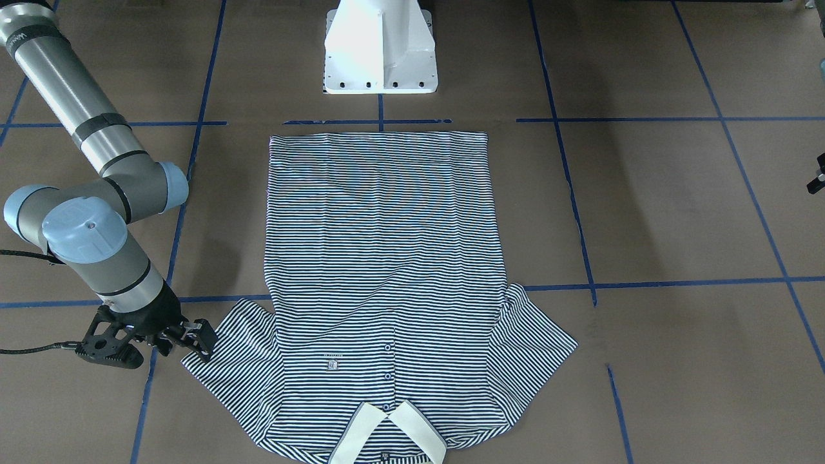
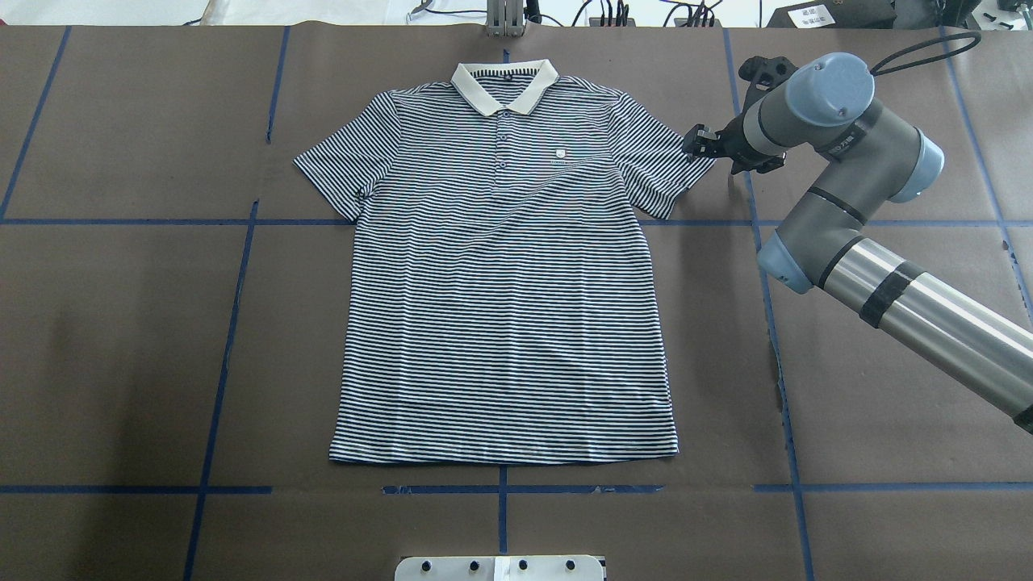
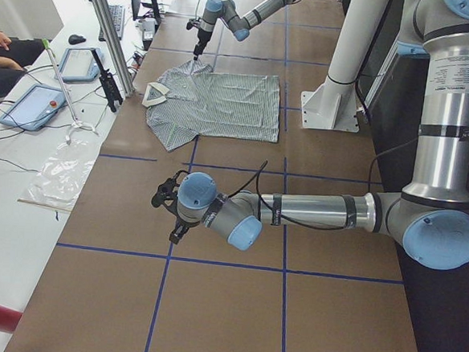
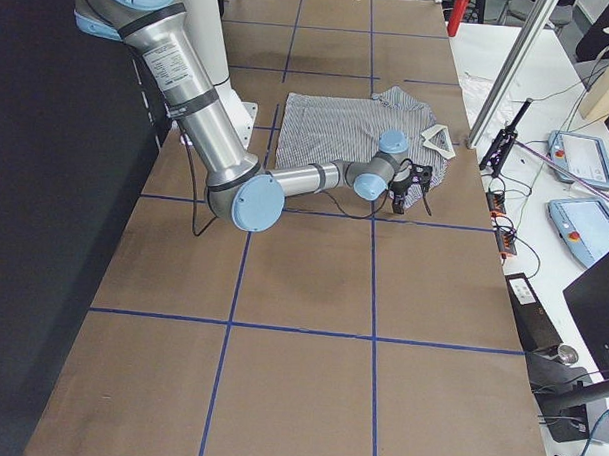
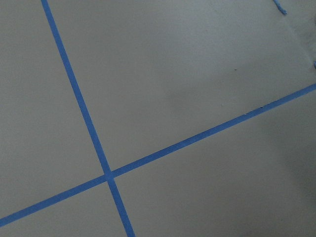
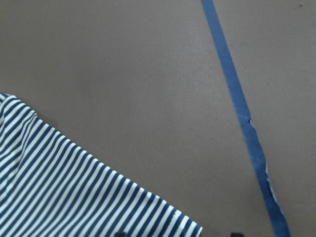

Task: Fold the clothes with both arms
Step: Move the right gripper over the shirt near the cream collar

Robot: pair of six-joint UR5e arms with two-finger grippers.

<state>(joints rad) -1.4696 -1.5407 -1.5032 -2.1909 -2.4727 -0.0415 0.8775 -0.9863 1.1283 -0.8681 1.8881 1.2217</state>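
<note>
The polo shirt (image 2: 500, 307) looks soft and limp, so I would pinch its sleeve hem (image 2: 688, 190), where my right gripper (image 2: 696, 145) hovers with fingers apart.

Overhead cam looks down from behind the base (image 2: 500, 567); front cam faces it from across. Both share the shirt (image 2: 500, 282). Side cams sit far off; wrist cams v. near surface (image 5: 197, 74).
</note>
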